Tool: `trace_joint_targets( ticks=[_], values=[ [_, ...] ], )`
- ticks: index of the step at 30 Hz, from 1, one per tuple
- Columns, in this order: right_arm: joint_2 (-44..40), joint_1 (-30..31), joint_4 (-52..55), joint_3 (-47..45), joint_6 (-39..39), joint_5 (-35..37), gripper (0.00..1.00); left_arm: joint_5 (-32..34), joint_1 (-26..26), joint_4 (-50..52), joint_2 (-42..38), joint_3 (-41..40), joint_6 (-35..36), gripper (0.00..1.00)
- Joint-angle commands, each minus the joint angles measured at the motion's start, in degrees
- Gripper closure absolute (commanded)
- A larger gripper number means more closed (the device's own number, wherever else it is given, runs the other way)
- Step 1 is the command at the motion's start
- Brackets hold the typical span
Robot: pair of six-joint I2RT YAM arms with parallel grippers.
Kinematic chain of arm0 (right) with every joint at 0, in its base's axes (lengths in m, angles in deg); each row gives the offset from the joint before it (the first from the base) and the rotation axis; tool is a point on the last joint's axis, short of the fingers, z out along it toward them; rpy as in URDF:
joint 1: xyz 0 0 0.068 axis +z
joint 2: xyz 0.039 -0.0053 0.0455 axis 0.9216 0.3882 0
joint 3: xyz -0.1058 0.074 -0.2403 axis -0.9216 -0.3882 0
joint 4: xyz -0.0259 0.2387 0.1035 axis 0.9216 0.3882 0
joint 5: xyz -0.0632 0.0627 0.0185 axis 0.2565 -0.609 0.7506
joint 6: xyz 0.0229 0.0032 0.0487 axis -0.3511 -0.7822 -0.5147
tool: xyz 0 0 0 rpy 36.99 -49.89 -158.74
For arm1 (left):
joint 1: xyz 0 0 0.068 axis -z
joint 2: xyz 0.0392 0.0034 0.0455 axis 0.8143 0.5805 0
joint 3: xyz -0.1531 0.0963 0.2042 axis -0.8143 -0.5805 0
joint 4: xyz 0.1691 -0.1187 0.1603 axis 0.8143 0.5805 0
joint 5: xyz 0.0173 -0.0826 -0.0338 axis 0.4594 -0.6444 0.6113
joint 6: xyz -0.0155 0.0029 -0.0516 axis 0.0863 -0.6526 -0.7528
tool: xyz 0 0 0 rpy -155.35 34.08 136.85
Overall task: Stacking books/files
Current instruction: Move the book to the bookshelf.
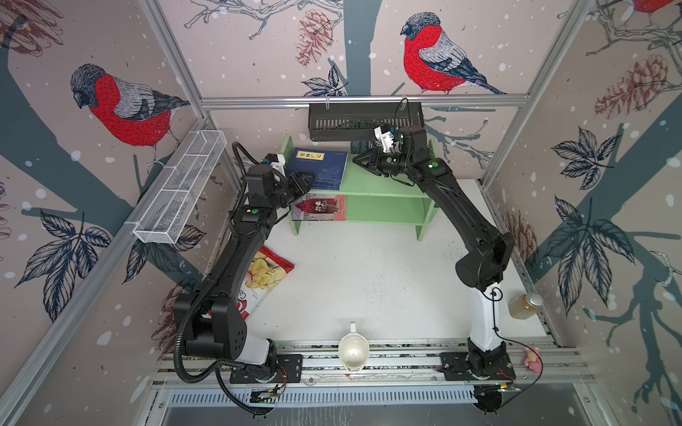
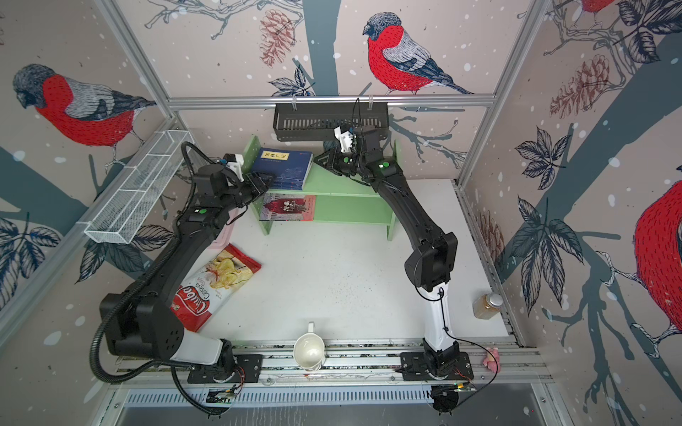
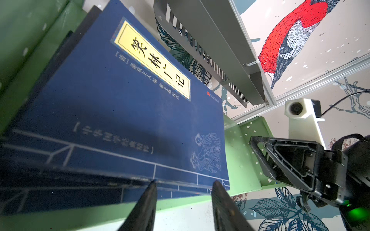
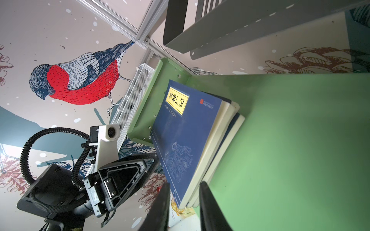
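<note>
A stack of navy-blue books (image 1: 319, 166) (image 2: 284, 166) with a yellow title label lies on the left of the top board of the green shelf rack (image 1: 380, 184). Their edges are slightly staggered in the right wrist view (image 4: 184, 130). A pink-and-red book (image 1: 321, 208) (image 2: 289, 207) lies on the lower board. My left gripper (image 1: 310, 179) (image 3: 184, 182) is open, both fingertips against the stack's front edge. My right gripper (image 1: 356, 159) (image 4: 184, 183) hovers just right of the stack, apart from it, jaws narrowly open and holding nothing.
A black slotted tray (image 1: 365, 121) hangs low over the rack's back. A white mesh basket (image 1: 181, 188) is on the left wall. A red crisp bag (image 2: 217, 280) lies under the left arm, a white mug (image 1: 353, 350) at the front, a bottle (image 1: 524, 304) at right.
</note>
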Motion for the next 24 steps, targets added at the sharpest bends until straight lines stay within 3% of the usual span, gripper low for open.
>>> trace_joint_targets(
  ticks=[1,8,10,14,18,21,24],
  values=[
    [0.33,0.07,-1.94,0.12,0.65,-0.90,0.72,-1.70,-0.43,-1.16,-0.82,-0.04,-0.56,0.54],
    [-1.46,1.38,1.55,1.70,9.16,2.49,0.62,-8.10,-4.69,6.88,-7.06,2.84,3.32,0.54],
    [-3.63,2.54,3.90,1.30,13.84,6.11,0.55,-9.88,-8.13,9.16,-9.78,4.25,7.07,0.51],
    [-8.73,6.04,9.28,-0.72,22.47,18.38,0.48,-7.15,-12.15,17.44,-13.22,6.27,17.22,0.45],
    [-17.12,10.58,8.89,-10.86,26.73,31.79,0.44,-4.43,-13.83,17.26,-16.08,0.35,18.16,0.39],
    [-25.99,12.69,4.32,-23.45,27.04,37.50,0.42,-3.92,-14.51,15.12,-17.23,-4.64,17.35,0.37],
    [-36.00,13.77,-3.55,-37.98,26.15,40.03,0.29,-1.52,-14.59,12.87,-19.42,-9.07,19.15,0.31]
  ],
)
